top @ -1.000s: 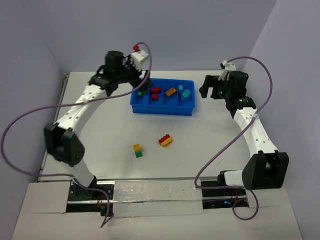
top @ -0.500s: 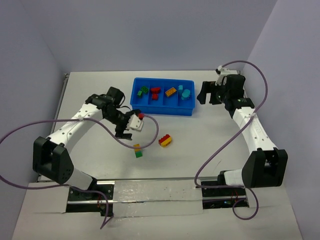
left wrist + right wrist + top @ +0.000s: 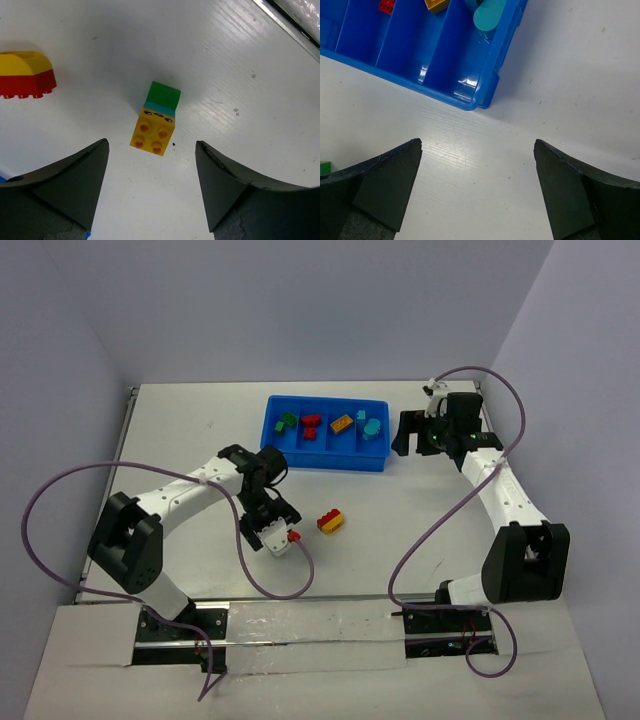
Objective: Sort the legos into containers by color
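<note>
The left jaws are seen low over the tabletop [image 3: 420, 540], held apart at a middling width with nothing gripped. A yellow-and-green brick pair [image 3: 155, 120] is lined up with the gap, just ahead of the tips, lying on the tabletop with clear space to either jaw. Its yellow studded end is turned toward the jaws, its green end away, and a thin teal strip is visible where the two meet. Off to the left of those jaws, well apart from the pair, a red-and-yellow brick [image 3: 25, 74] is spotted lying alone. Over on the other side, the right jaws are spread as wide as they go and nothing is held. The near right corner of the blue tray [image 3: 470, 95] is caught just beyond their tips, ahead of the gap and not between them. Inside the tray, four compartments are filled: a green brick [image 3: 287, 422] in the one farthest from the right jaws, then a red brick [image 3: 311, 424], a yellow brick [image 3: 342, 423], and teal pieces [image 3: 370, 425] in the nearest.
</note>
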You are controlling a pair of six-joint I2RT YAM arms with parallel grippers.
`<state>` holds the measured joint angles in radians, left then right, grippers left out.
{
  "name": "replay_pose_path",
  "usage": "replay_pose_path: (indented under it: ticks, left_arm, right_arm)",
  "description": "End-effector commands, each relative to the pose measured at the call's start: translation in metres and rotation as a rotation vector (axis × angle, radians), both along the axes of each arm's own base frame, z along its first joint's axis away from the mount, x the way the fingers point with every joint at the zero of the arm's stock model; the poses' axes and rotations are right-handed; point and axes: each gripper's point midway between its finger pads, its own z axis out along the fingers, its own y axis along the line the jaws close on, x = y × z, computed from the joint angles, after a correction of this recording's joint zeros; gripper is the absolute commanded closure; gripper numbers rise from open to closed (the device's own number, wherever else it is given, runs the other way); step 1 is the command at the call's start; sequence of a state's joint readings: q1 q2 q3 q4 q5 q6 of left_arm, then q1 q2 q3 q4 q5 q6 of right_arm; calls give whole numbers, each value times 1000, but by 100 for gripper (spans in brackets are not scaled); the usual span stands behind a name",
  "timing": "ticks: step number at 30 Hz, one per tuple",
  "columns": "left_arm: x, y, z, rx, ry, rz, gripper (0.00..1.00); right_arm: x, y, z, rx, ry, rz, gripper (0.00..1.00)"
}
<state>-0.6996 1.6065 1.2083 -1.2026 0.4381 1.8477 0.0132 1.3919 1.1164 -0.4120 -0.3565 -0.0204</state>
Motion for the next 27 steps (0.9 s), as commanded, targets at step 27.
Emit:
replay_pose_path:
  ticks: [27]
  left_arm:
    - [8, -2, -28, 69, -75, -71, 61]
  right_arm:
    - [10, 6, 9, 25, -11, 35, 0]
